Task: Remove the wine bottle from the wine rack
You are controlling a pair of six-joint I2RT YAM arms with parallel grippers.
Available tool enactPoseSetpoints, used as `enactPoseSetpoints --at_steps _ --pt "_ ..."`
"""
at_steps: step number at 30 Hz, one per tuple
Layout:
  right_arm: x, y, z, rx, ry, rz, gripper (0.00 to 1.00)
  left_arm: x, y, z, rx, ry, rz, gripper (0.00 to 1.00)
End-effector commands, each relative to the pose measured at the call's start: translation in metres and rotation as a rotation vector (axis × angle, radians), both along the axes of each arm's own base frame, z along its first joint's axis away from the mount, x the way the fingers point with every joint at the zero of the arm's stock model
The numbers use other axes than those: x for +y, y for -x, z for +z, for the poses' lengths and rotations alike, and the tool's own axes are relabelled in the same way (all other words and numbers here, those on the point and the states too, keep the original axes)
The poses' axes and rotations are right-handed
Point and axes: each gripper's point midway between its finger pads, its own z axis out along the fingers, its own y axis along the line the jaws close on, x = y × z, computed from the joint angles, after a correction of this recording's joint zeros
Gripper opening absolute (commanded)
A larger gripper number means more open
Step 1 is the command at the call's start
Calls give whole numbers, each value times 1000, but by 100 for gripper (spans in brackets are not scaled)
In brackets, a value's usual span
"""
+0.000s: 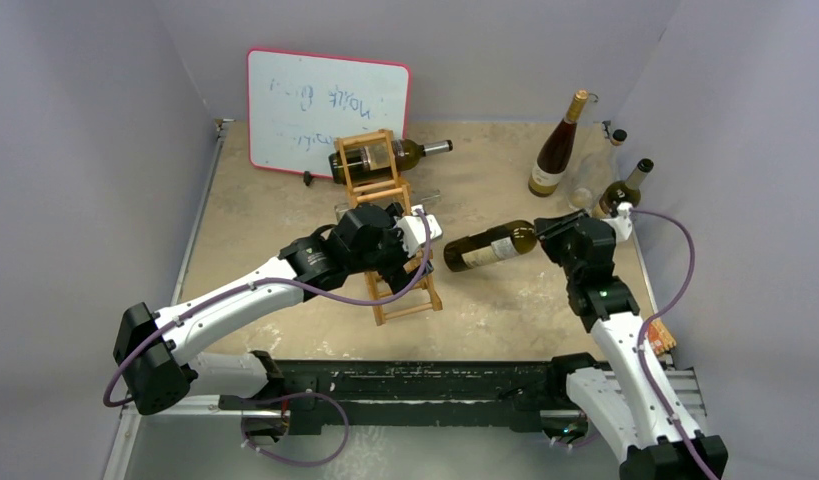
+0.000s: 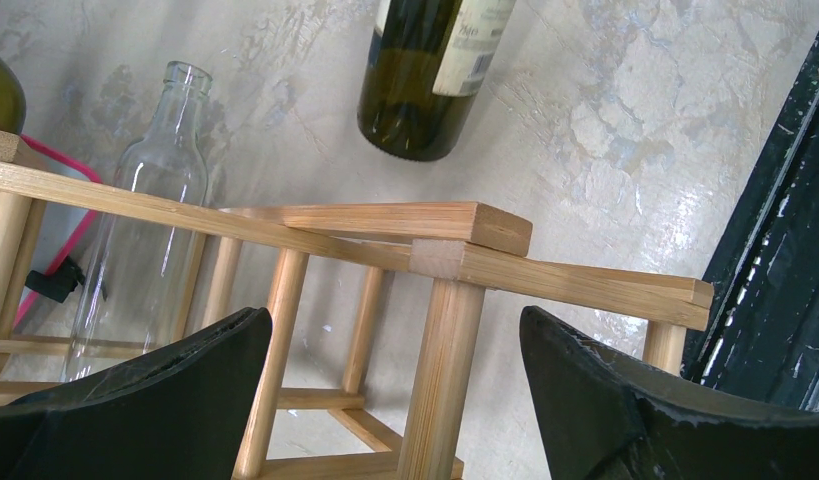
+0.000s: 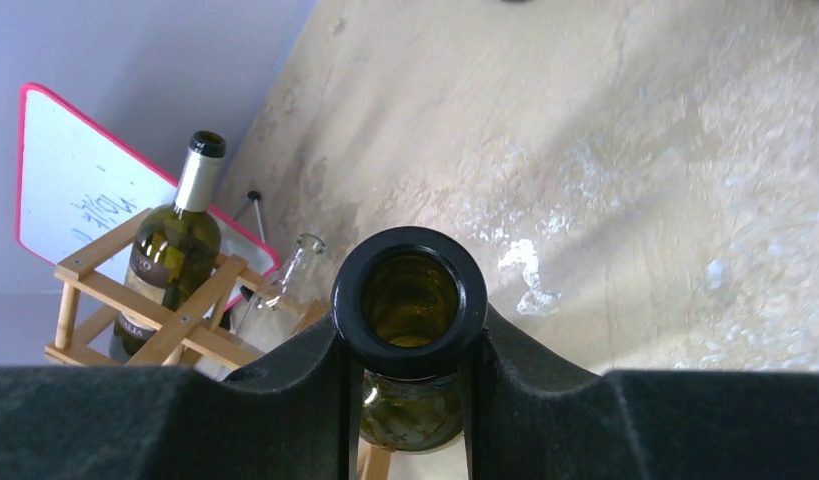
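The wine bottle is found to the right of the wine rack, fully out of the frame and lying roughly level, base toward the rack. At the left, the left gripper is seen with its jaws spread wide on either side of a wooden post at the near end of the rack; nothing is gripped by it. A clear glass bottle is seen through the slats, and a second dark bottle is lodged in the far end, in front of the whiteboard. Further right, the freed bottle is clamped at its neck by the right gripper, whose fingers are closed just under the mouth. The base is held clear of the table. The withdrawal step is judged to be all but done. What is called for next is probably that the bottle be carried away from the rack and set down gently, since a neck-only hold leaves the heavy base free to swing.
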Motion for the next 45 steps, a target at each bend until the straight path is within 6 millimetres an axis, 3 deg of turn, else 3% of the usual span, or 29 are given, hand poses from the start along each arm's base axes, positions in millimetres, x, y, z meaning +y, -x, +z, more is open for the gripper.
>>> enactPoseSetpoints --at_steps 1,9,13,20,23,26,30,38,45 --pt "-8 -8 107 -263 93 4 0 1 -6 7 -26 13 21 95" --pt "-23 -18 148 -246 350 26 0 2 -6 9 -31 16 23 95" --pt "-33 -24 178 -266 465 8 0 1 -6 8 -25 17 20 95" --pt "-53 -42 205 -235 696 -21 0 -1 -5 8 -21 17 14 95" --pt "-44 -52 215 -303 792 44 0 -1 -4 7 -20 18 11 95" --pt "-52 -55 223 -334 880 7 0 -2 -4 8 -18 22 7 95" --pt "-57 -62 222 -368 960 -24 0 -3 -3 9 -18 25 3 95" --pt "-64 -101 204 -285 985 -64 0 -3 -2 7 -24 19 7 95" --pt "-71 -127 177 -213 993 -87 0 -3 -1 5 -24 6 7 95"
